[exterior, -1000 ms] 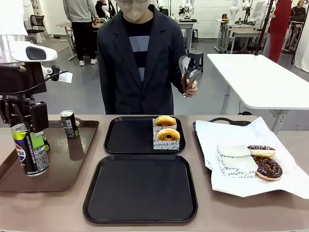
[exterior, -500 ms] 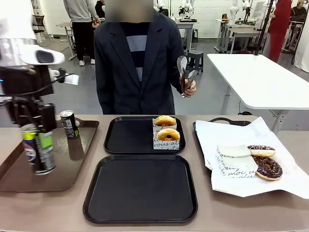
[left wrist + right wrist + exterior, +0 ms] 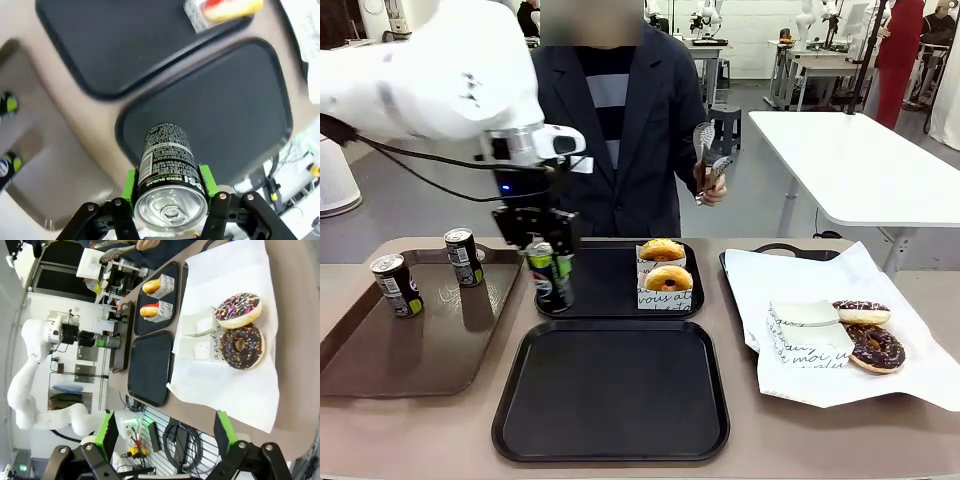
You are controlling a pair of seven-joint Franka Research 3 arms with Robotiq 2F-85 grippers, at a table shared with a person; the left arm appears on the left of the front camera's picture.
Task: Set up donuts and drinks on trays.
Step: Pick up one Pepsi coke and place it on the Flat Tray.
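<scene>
The left gripper point(image 3: 551, 266) has carried a can point(image 3: 552, 288) off the brown tray point(image 3: 450, 340) to the far black tray point(image 3: 610, 285), which now lies just below the jaws. The jaws are half closed, clamping the can's sides. Lowering and release appear next. The right gripper point(image 3: 165, 435) is wide open and empty.
</scene>
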